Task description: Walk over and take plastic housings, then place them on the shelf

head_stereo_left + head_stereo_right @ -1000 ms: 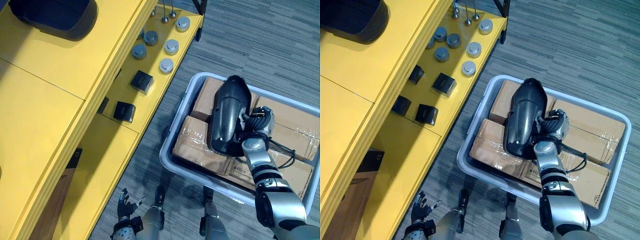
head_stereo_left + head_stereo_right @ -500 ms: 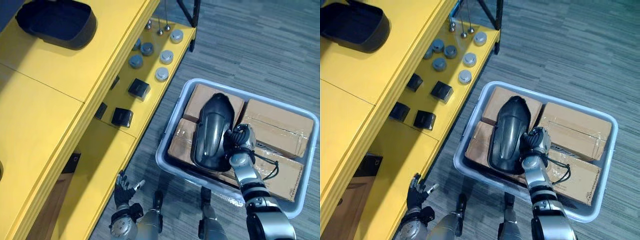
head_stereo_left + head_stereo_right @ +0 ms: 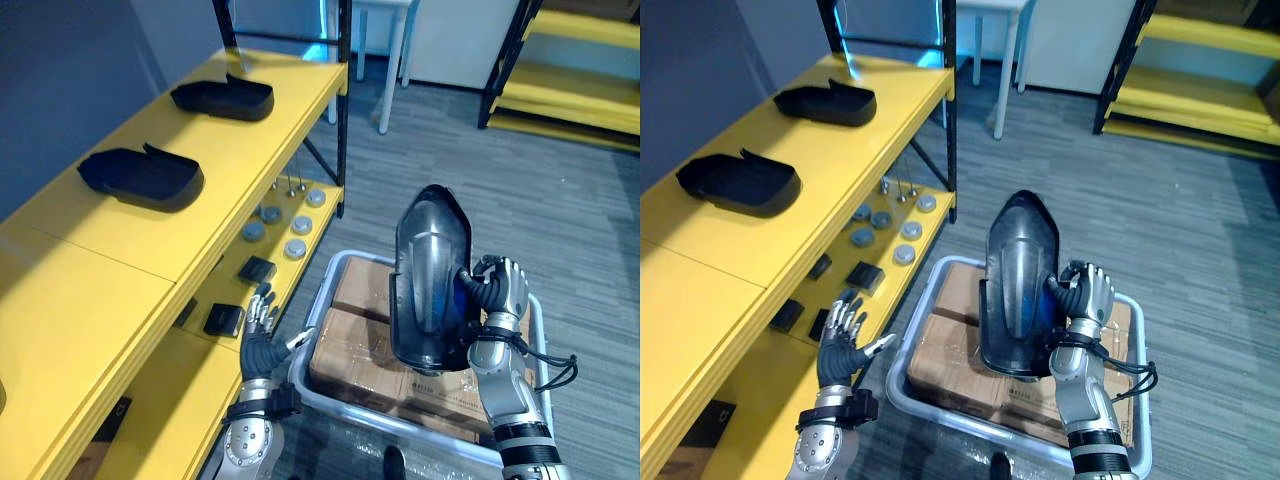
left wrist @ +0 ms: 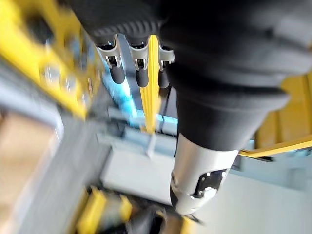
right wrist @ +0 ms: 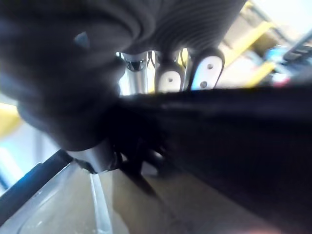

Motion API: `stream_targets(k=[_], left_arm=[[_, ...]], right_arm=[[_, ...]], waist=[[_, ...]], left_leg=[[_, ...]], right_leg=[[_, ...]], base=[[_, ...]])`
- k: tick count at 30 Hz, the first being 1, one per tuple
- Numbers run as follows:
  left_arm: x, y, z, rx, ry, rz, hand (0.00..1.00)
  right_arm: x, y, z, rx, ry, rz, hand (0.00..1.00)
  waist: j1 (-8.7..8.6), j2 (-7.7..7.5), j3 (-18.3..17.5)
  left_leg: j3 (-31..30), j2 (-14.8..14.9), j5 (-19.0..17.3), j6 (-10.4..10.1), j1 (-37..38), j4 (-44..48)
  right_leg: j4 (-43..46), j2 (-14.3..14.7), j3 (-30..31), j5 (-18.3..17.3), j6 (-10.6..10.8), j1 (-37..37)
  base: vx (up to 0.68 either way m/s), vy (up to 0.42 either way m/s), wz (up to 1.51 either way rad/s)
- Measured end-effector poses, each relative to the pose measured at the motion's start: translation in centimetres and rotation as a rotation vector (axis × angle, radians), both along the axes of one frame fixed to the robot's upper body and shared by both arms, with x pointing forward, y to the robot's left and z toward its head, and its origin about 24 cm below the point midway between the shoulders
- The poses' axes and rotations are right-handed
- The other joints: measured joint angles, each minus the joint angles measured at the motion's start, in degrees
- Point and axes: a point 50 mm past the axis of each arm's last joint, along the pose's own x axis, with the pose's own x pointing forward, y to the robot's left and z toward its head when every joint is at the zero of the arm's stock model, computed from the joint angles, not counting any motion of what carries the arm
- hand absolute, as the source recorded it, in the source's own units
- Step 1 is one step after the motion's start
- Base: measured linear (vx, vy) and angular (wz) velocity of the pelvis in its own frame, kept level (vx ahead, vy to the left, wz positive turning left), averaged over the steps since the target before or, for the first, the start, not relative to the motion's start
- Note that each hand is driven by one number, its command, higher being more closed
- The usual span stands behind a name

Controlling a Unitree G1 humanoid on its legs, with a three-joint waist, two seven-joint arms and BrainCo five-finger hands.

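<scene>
With two housings (image 3: 143, 175) lying on the yellow shelf (image 3: 90, 250) at upper left, the right hand (image 3: 497, 290) clamps a third housing (image 3: 430, 270) at lower right, not yet shelved; the left hand (image 3: 262, 335) is spread empty.

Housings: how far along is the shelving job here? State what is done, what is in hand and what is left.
Done: two housings lie on the yellow shelf. In hand: the right hand grips a third housing, upright above the bin of boxes; the left hand is open, empty. Left: setting the third housing on the shelf.
</scene>
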Motion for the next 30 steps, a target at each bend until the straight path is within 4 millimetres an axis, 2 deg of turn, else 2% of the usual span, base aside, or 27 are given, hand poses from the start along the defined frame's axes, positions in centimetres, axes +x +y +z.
stream_targets(k=[5,11,17,18,22,25,27,30], left_arm=[[1.7,-2.7,0.4,-0.108,0.036,-0.233,0.0],[2.4,-4.7,-0.3,-0.12,0.108,-0.347,0.0],[2.8,-4.9,-1.5,-0.13,0.183,-0.367,0.0],[2.8,-5.0,-1.5,-0.127,0.189,-0.364,1.0],[3.2,-5.2,-2.1,-0.096,0.242,-0.318,1.0],[3.6,-5.0,-2.2,-0.107,0.274,-0.243,1.0],[3.9,-4.1,-1.7,-0.136,0.266,-0.171,1.0],[4.3,-2.8,-0.9,-0.163,0.242,-0.088,1.0]], right_arm=[[-0.8,3.0,1.2,-0.058,-0.073,0.125,1.0],[-2.1,6.3,1.1,-0.052,-0.103,0.264,1.0],[-2.7,8.0,0.8,-0.007,-0.118,0.314,1.0],[-2.9,8.1,0.9,-0.004,-0.125,0.317,1.0],[-3.6,9.0,1.1,0.028,-0.164,0.341,1.0],[-4.1,9.6,0.6,0.061,-0.161,0.359,1.0],[-4.4,9.9,-0.2,0.078,-0.142,0.368,1.0],[-4.6,10.8,-0.1,0.107,-0.154,0.409,1.0]], waist=[[-0.15,-0.5,-3.17],[-1.23,-1.26,-5.54],[-1.32,-1.38,-8.31],[-1.32,-1.38,-8.46],[-1.45,-1.54,-9.69],[-1.79,-1.77,-10.22],[-1.08,-2.08,-10.32],[-0.39,-2.08,-10.15]], left_leg=[[0.02,0.03,0.89,0.01,1.7,-1.8],[0.02,0.01,1.76,-0.21,3.55,-3.51],[-0.13,0.04,2.31,-0.37,3.67,-4.29],[-0.17,0.04,2.37,-0.38,3.67,-4.33],[-0.74,-0.02,2.81,-0.42,4.22,-4.64],[-2.27,-0.15,3.09,-0.52,4.39,-4.61],[-3.61,-0.05,3.16,-0.7,4.24,-4.12],[-5.31,0.31,2.68,-1.42,2.72,-2.45]], right_leg=[[-0.03,-0.17,-0.33,-0.09,0.12,0.97],[-0.06,-0.28,-0.73,-0.26,0.23,2.34],[-0.07,-0.26,-1.02,-0.4,0.2,2.29],[-0.07,-0.26,-1.07,-0.4,0.19,2.29],[-0.06,-0.35,-1.51,-0.39,0.18,2.74],[-0.04,-0.49,-3.1,-0.52,-0.01,3.82],[0.2,-0.29,-4.32,-0.99,-0.42,4.68],[0.73,0.41,-5.77,-1.38,-0.95,4.65]], base=[[0.0,-0.002,0.01],[-0.01,-0.009,0.02],[-0.01,-0.011,0.01],[0.03,-0.014,0.04],[0.04,-0.004,0.06],[0.01,-0.003,0.26],[-0.03,-0.015,0.28],[-0.08,-0.064,0.28]])
